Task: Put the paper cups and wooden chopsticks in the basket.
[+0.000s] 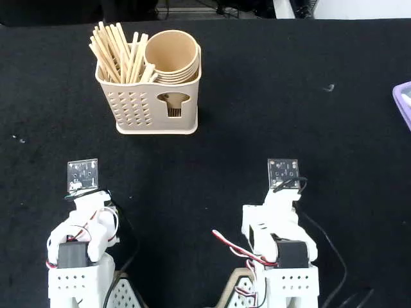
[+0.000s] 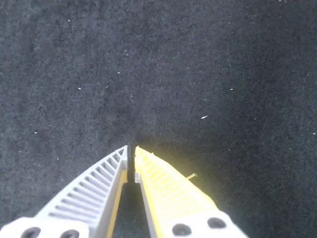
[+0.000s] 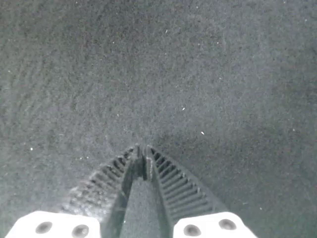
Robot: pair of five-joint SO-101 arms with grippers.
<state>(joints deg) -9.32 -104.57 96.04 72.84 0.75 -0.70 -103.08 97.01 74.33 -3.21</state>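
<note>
Black table (image 1: 289, 115), basket (image 1: 154, 109) upright at far left. Inside: paper cups (image 1: 172, 54) stacked in right half, wooden chopsticks (image 1: 119, 54) bundled upright in left half, touching the cups. Left gripper (image 2: 132, 151) over cloth, jaws closed, nothing held. Right gripper (image 3: 142, 151) same, tips together, w/ nothing between.

Left pincer (image 2: 132, 150) and right pincer (image 3: 142, 150) are closed.

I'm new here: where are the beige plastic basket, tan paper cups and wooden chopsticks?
beige plastic basket (image 1: 138, 106), high view, perforated front wall.
tan paper cups (image 1: 171, 54), high view, top cup's inside.
wooden chopsticks (image 1: 119, 54), high view, bundle's middle.
</note>
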